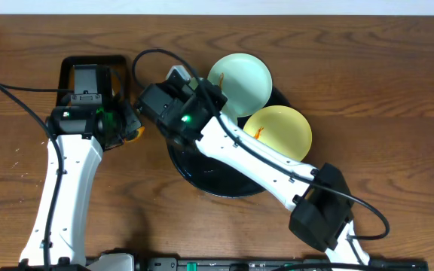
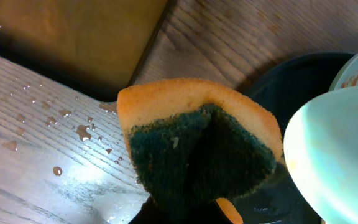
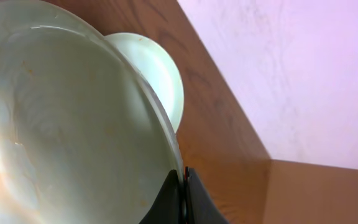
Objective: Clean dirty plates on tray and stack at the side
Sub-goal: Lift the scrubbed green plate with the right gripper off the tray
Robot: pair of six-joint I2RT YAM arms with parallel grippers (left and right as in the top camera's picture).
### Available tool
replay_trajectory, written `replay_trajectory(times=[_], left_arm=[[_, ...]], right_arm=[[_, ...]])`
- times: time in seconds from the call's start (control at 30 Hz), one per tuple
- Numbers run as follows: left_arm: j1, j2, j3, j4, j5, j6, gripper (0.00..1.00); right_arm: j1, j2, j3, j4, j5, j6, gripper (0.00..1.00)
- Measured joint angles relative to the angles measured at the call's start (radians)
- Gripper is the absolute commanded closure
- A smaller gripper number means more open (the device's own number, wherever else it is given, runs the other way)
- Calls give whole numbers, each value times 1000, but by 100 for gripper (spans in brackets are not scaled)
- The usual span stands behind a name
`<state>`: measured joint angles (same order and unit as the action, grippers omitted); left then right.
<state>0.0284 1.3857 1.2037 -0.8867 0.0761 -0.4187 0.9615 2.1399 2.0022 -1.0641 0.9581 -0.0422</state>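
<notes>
The mint plate (image 3: 73, 124) I am washing is up off the tray, tipped on its edge. My right claw (image 3: 183, 182) is pinched tight on its rim, one finger on each side. The inside looks wet and shiny, with only faint orange marks, so I think it is nearly clean.

Behind it, the other mint plate (image 3: 157, 68) lies flat at the back of the round black tray (image 1: 217, 181). The yellow plate (image 1: 277, 132) sits next to that one on the tray and has an orange smear of sauce. I see no plate stacked at the side, so I think this is my first one.

My left claw (image 1: 130, 129) is squeezed shut on the sponge (image 2: 197, 149). The sponge is orange with a dark green scratchy side, and it is bent by the squeeze. It is just beside the plate I hold, but I cannot tell if they touch. There are water drops on the table (image 2: 30, 155). Past them is the rectangular tray of brown liquid (image 2: 73, 37).

To do this well, I should hold the plate very steady, because it is wet and I only have its rim. I should lay the sponge flat on the inside and rub gently, round and round, out to the edge. If I push too hard, the plate could turn in my right claw or slip out. I should look for orange marks before I put it down at the side.
</notes>
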Motion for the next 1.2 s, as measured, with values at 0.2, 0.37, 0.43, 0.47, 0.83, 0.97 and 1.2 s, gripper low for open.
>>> replay_trajectory(times=[0.2,0.37,0.43,0.47,0.83,0.97,1.2], left_arm=[[0,0,0,0,0,0,92],[0,0,0,0,0,0,92],[0,0,0,0,0,0,92],[0,0,0,0,0,0,92],[0,0,0,0,0,0,92],[0,0,0,0,0,0,92],[0,0,0,0,0,0,92]], right_arm=[[0,0,0,-1,27,-18,99],[0,0,0,0,23,-21,99],[-1,0,0,0,12,-20,99],[-3,0,0,0,5,-19,99],[-135,-40,0,-44,-312,111,99],[-303,-96,0,-64,-612,145,99],[-659,-123,0,-91,-1090,165,99]])
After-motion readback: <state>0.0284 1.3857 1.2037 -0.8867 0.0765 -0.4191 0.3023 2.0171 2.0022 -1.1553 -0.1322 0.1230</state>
